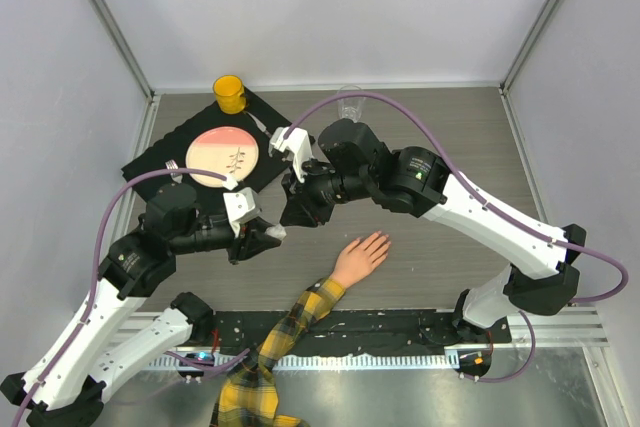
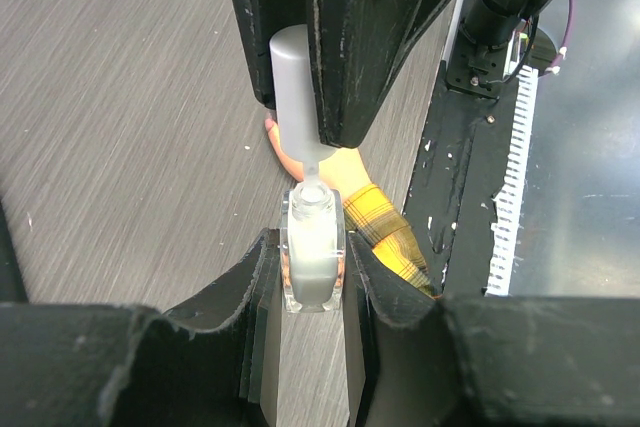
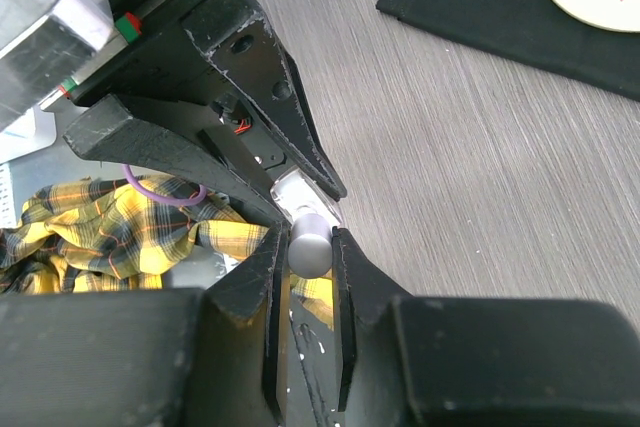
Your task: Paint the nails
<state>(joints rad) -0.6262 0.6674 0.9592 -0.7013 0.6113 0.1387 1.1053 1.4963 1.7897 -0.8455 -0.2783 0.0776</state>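
Grey wood-grain counter (image 1: pixel 450 147), walls on three sides. Black mat (image 3: pixel 480 7) sits far left, laid at an angle. The two hands meet tip to tip over the counter just in front of the mat, left hand (image 2: pixel 312 247) reaching in from the left, right hand (image 3: pixel 310 247) from the right. Yellow-black plaid sleeve (image 1: pixel 285 322) comes in from the near edge between the arm bases. Peach-pink plate (image 1: pixel 210 147) is on the mat, with a small dark sprig print at its centre; no writing I can read. Mannequin hand (image 1: pixel 360 257) is peach-coloured and lies front-centre on the counter at the end of the sleeve, fingers outstretched toward the far right; it is near the two hands, to their right, touching neither. Yellow cup (image 1: pixel 230 93) is at the mat's far corner, contents can't tell. Clear glass (image 1: pixel 349 102) is at the far edge, off the mat, contents can't tell. Bottle (image 2: pixel 313 272) is small, clear and square-sided with pale grey-white liquid inside; the left hand is clamped tight on it. Cap (image 2: pixel 290 77) is a frosted white cylinder pinched in the right hand, lifted off the bottle, with a thin stem tapering down to the open neck. Nails (image 1: pixel 383 239) are too small to judge from above. In the left wrist view one fingertip shows beside the cap, pinkish at the tip.
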